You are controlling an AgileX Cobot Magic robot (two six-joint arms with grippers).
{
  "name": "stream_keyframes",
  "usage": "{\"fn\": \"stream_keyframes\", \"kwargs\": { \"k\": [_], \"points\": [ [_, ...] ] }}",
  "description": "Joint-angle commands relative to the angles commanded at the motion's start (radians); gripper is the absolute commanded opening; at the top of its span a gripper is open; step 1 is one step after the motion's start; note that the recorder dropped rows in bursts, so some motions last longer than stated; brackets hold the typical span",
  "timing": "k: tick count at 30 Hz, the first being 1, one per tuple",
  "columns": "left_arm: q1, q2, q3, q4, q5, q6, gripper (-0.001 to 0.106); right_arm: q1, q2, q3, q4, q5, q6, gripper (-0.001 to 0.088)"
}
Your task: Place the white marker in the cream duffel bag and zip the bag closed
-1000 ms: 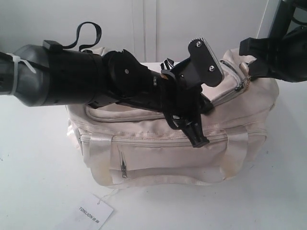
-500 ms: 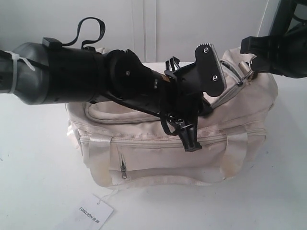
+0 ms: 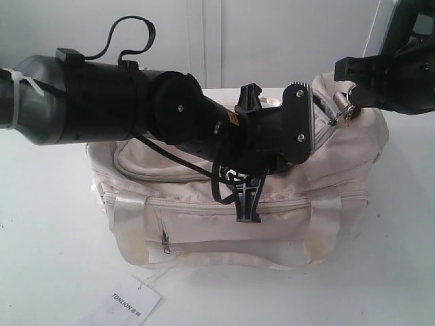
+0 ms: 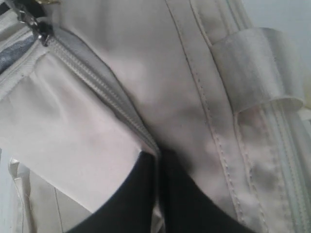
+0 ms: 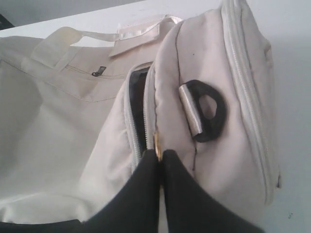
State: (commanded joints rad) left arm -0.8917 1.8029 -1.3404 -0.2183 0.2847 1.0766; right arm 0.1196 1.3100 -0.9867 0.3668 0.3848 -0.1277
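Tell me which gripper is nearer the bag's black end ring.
Right. The right gripper, shut on the gold zipper pull, sits just beside the black end ring; the left gripper rests against top fabric of the cream duffel bag, farther toward its middle.

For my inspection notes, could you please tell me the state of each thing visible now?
cream duffel bag: upright on table.
main zipper: partly open at one end.
front pocket zipper: closed.
left gripper: shut, empty, against the bag's fabric.
right gripper: shut on gold zipper pull.
white marker: not visible.
paper tag: lying flat.
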Motion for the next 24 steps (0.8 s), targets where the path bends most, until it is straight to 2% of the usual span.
{"fn": "stream_keyframes", "kwargs": {
  "k": [10,24],
  "points": [
    [0.000,0.000,0.000,0.000,0.000,0.000,0.000,0.000,0.041,-0.006,0.002,-0.083,0.022,0.0000],
    [0.000,0.000,0.000,0.000,0.000,0.000,0.000,0.000,0.154,-0.109,0.042,-0.104,0.027,0.0000]
  ]
}}
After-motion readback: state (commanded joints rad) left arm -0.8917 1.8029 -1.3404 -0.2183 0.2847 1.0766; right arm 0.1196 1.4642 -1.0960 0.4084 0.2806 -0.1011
